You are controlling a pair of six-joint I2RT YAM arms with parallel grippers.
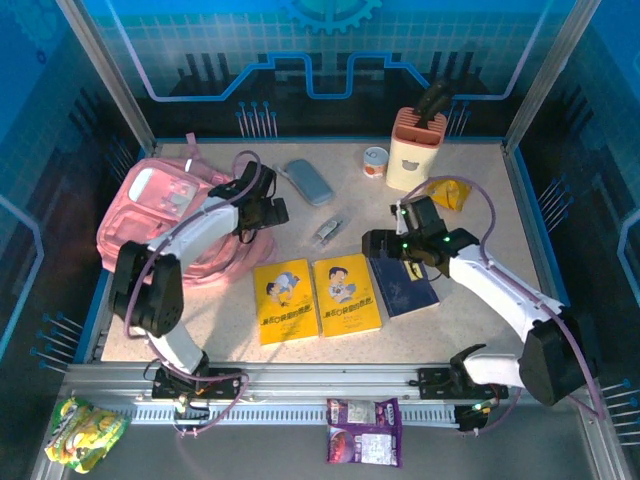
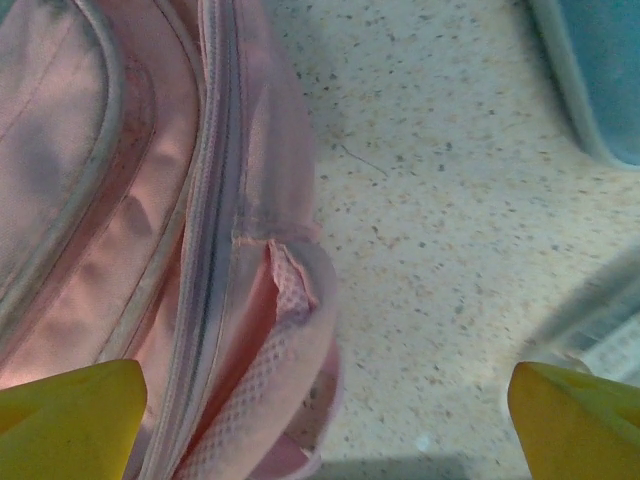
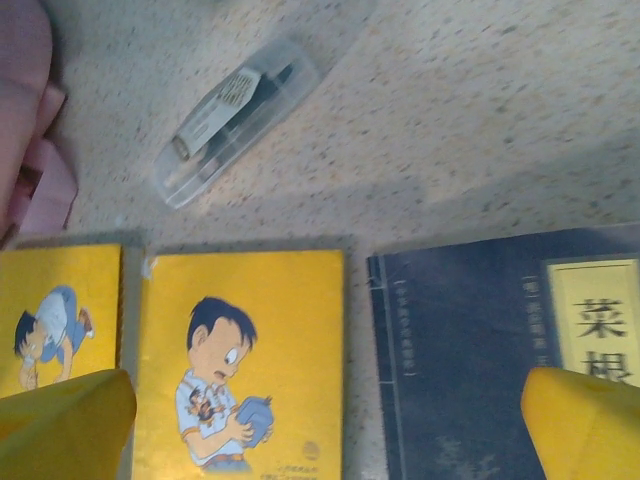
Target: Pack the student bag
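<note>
The student bag (image 1: 160, 210) is a soft pink backpack lying at the table's left. In the left wrist view its zipper seam and a mesh side pocket (image 2: 120, 250) take up the left half. My left gripper (image 1: 268, 212) hovers at the bag's right edge, open (image 2: 320, 430), with its yellow fingertips (image 2: 70, 420) wide apart and nothing between them. My right gripper (image 1: 372, 242) hangs open (image 3: 325, 430) over the gap between a yellow cartoon book (image 3: 250, 350) and a dark blue book (image 3: 470, 350). It holds nothing.
Two yellow books (image 1: 285, 300) (image 1: 347, 293) and the dark book (image 1: 405, 285) lie mid-table. Behind them are a clear pen case (image 1: 328, 231), a blue-grey pencil case (image 1: 308, 181), a small can (image 1: 375, 162), a pen holder (image 1: 415, 148) and a yellow snack bag (image 1: 447, 192). Snack packets (image 1: 363, 432) lie in front of the rail.
</note>
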